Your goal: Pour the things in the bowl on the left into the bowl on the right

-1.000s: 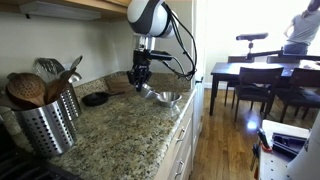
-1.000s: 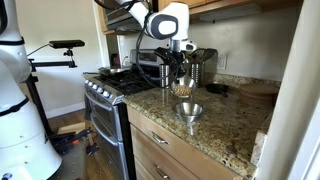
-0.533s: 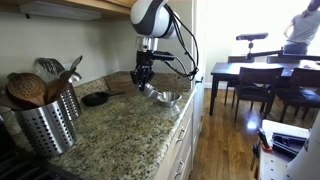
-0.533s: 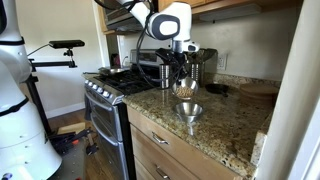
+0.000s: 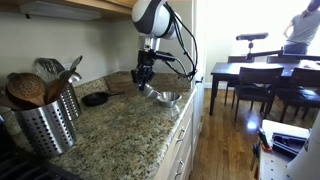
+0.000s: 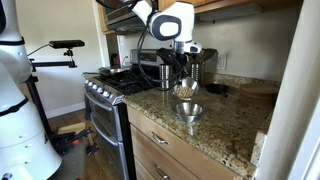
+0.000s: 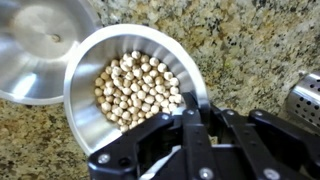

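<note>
Tightly closed, hand (image 7: 197, 112) pinching rim of full bowl (image 7: 85, 110)

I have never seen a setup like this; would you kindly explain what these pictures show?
It is a robot arm working at a granite kitchen counter. Two pictures come from cameras standing in the room. The third looks down from a camera on the arm's wrist. Its fingers are clamped on the rim of a steel bowl filled with pale round pieces, perhaps chickpeas, and it seems raised off the counter. Beside it sits a second bowl that looks empty. A canister of utensils stands further along.
</note>
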Action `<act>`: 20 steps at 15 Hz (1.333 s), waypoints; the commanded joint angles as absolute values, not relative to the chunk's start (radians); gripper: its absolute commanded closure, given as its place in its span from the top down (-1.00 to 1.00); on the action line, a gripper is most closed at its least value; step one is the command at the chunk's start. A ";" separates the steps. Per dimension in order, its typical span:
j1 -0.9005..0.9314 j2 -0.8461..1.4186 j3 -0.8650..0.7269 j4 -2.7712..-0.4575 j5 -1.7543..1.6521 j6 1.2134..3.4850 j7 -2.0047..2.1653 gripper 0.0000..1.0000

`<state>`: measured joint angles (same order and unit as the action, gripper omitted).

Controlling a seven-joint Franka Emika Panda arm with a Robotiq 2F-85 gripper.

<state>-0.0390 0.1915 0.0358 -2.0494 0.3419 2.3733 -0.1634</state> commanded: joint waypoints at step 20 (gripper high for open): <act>-0.112 0.177 0.042 -2.080 0.598 2.396 -0.399 -0.93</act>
<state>-0.0923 0.1956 0.0327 -2.0552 0.5323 2.3734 -0.3327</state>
